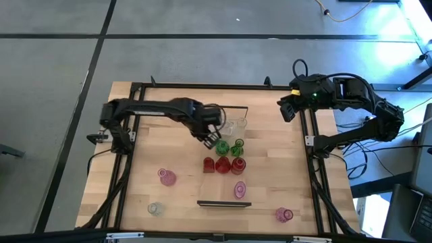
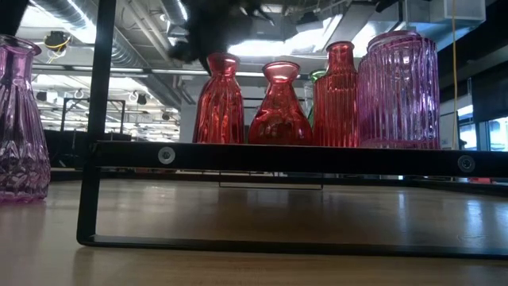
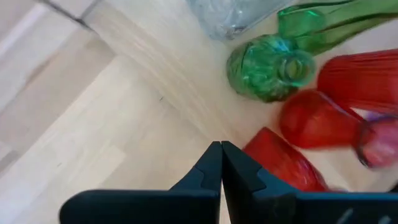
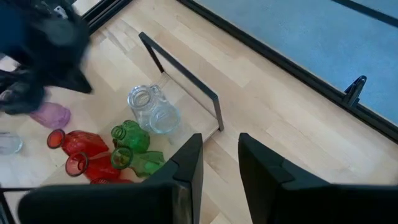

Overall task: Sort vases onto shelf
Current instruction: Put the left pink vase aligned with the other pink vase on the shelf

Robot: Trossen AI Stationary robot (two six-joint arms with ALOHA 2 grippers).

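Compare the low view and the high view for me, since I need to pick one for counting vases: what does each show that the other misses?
Only the low view shows the red vases' profiles: three red vases side by side behind a dark frame bar, beside a ribbed pink vase.

Only the high view shows the layout: the left pincer beside the green vases, the right pincer waiting at the table's right edge, the clear vases, and scattered pink vases such as one at the front right.

Both share the red cluster, a pink vase and the light-wood surface.
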